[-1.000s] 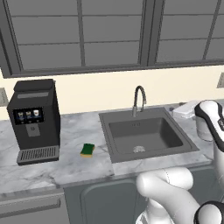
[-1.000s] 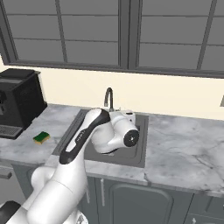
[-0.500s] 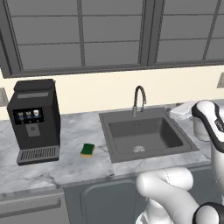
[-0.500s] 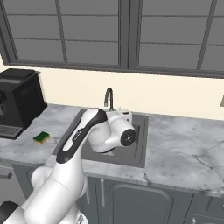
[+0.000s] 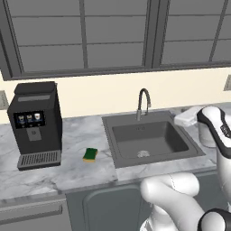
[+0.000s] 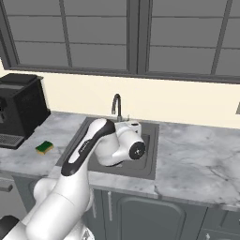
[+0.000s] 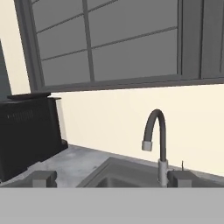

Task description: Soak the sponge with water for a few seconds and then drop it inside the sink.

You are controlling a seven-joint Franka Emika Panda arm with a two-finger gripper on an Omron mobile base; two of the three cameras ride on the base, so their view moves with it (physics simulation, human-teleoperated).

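The sponge [image 5: 90, 154] [image 6: 44, 147], green over yellow, lies flat on the marble counter between the coffee machine and the sink [image 5: 109, 143] [image 6: 152, 157]. The sink is a dark grey basin with a curved faucet [image 5: 143, 102] [image 7: 155, 131] at its back edge. My arm [image 6: 99, 140] reaches over the basin, well to the right of the sponge. In the hand view my gripper [image 7: 111, 178] looks at the faucet and the back wall, open wide with nothing between its fingertips [image 7: 43, 178]. Water is out of view and the spout looks dry.
A black coffee machine [image 5: 36, 122] [image 7: 26, 135] stands at the counter's left end, beyond the sponge. Dark window panes and a cream wall run behind the counter. Bare marble counter [image 6: 201, 159] lies right of the sink.
The arm has shifted only slightly above the sink. The sponge has stayed where it was, and the jaws have kept the same wide opening.
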